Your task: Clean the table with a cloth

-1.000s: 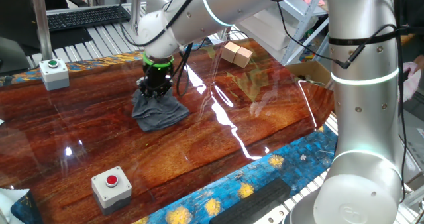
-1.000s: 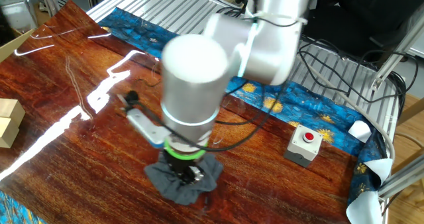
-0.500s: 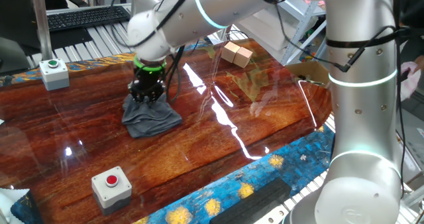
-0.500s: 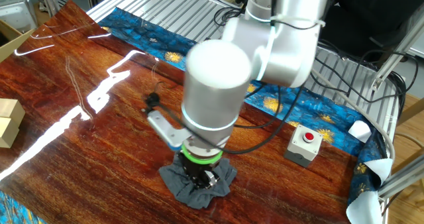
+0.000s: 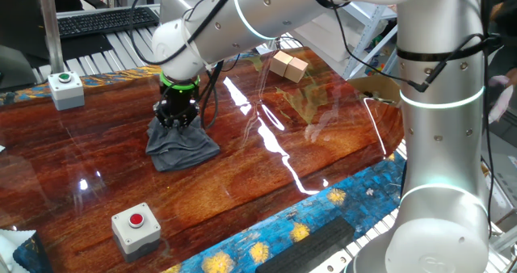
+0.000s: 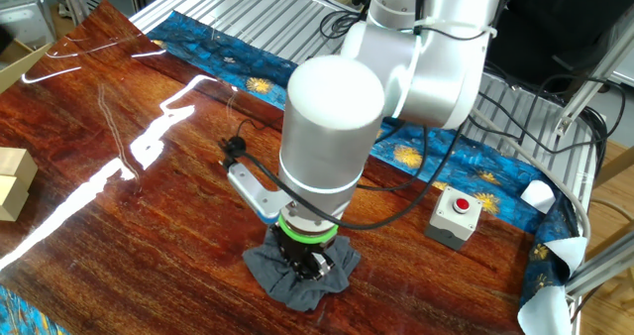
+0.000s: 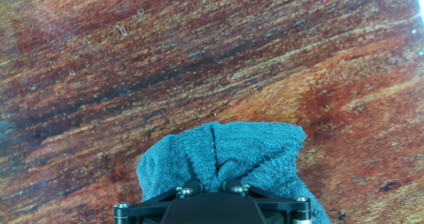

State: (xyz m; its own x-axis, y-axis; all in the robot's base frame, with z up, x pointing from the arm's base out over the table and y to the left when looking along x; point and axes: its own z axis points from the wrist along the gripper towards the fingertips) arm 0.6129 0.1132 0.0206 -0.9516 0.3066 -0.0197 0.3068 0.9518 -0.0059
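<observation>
The jaws are closed on a bunched fold at the top of the cloth (image 5: 179, 144), pinching the fabric up into a ridge that shows in the hand view just ahead of the gripper (image 7: 212, 187) body. The gripper (image 5: 177, 119) points straight down, and the rest of the cloth (image 6: 300, 273) spreads flat and wrinkled on the table (image 5: 242, 168) beneath it. One cloth (image 7: 225, 156) is in view.

It lies on the glossy wood toward the edge of the table where the grey ribbed bench (image 5: 105, 51) runs, well in from the blue and yellow patterned edge (image 5: 323, 212).

Two grey button boxes show: one with a green button (image 5: 65, 90) near the far corner beside the bench, one with a red button (image 5: 135, 227) on the opposite patterned edge. Two small pale wooden blocks (image 5: 288, 65) sit touching each other near another corner, well apart from the cloth. A black keyboard (image 5: 105, 18) rests on the bench. An open cardboard box is visible at the table's edge.
</observation>
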